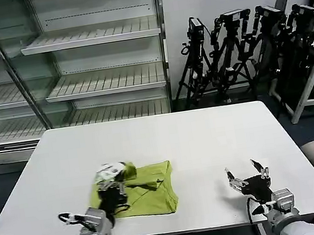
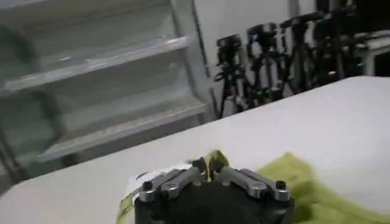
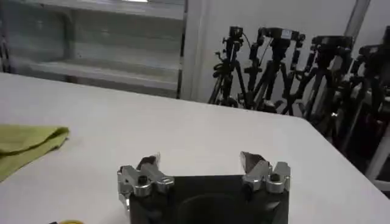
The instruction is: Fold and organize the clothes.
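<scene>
Where the white surface (image 1: 167, 145) spreads out below the robot's head: one lime yellow-green T-shirt (image 1: 147, 193), folded into a rough rectangle, lying near the front edge, left of centre. Left gripper (image 1: 112, 182) raised above the shirt's left end, fingers drawn close together and pinching a raised fold of the fabric, with a pale bit of cloth or label bunched at the tip. Same grip seen from the left wrist: two metal fingers (image 2: 177, 179) nearly meeting over a yellow-green tuft, more of the shirt (image 2: 304, 182) trailing off to one side. Right gripper (image 1: 247, 174) hovering low over bare surface near the front right corner, well apart from the shirt, its two fingers spread wide and holding nothing. From the right wrist, those two fingertips (image 3: 253, 163) clearly separated, with one corner of the shirt (image 3: 30, 141) lying farther off on the surface. Behind the surface on the far left, one glass-fronted shelving unit (image 1: 78, 64) with several wire shelves. On the far right, a cluster of black camera tripods (image 1: 242, 51), too overlapped to count exactly.
</scene>
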Robot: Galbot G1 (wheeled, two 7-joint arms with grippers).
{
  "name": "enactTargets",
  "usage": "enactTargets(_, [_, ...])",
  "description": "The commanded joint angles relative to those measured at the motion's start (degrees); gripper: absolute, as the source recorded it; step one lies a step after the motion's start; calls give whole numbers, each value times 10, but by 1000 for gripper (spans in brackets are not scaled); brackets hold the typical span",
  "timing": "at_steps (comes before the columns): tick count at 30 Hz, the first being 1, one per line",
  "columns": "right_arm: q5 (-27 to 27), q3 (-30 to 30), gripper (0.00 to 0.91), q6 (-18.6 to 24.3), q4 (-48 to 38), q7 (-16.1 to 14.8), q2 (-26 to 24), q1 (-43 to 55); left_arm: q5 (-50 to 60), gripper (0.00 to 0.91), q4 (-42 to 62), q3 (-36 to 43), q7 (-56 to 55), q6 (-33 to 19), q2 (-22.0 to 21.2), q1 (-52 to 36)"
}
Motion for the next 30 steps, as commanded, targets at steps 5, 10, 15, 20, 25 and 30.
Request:
enactTargets(5, [-1,11,907,4,-2,0,5,-8,20,20,-8,96,-6,13,-50,-35])
enactTargets(10, [-3,11,907,4,-3,0,8,-8,-23,20,-18,91,-16,30,-55,-54])
enactTargets(15, [-5,11,907,5,-5,-1,10,-8,-22,20,-4,97,-19,29,-60,-54])
enactTargets(20, [-8,8,907,8,-7,-1,12,-6,-34,20,5,105,-32,32,-69,-53])
enactTargets(25, [-8,9,907,10,-8,-2,10,-7,-45,20,-6,107,-31,36,-70,-52])
enactTargets(30, [-8,8,907,10,-10,-1,10,-3,-51,20,-2,118,-35,38,-78,-47])
